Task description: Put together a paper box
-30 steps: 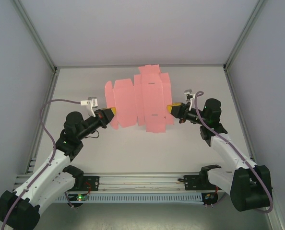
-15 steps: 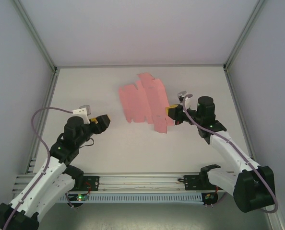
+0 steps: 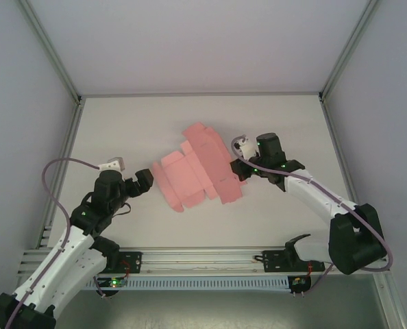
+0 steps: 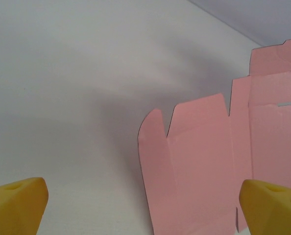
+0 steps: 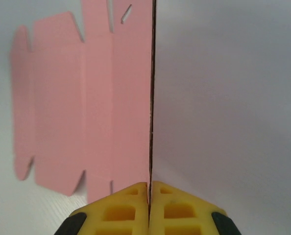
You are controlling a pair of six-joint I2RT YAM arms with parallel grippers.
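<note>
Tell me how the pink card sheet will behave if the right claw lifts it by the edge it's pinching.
Probably floppy: the paper box is thin, creased card, so unsupported panels would likely droop or fold. Likely very light; the right claw, shut on one edge, should carry it. Pushed, it would probably slide or buckle on the table.

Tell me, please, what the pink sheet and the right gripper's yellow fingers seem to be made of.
The paper box: thin matte card, apparently; its clamped edge looks hair-thin. Fingers of the right gripper: probably moulded matte plastic or rubber, with recessed pockets.
</note>
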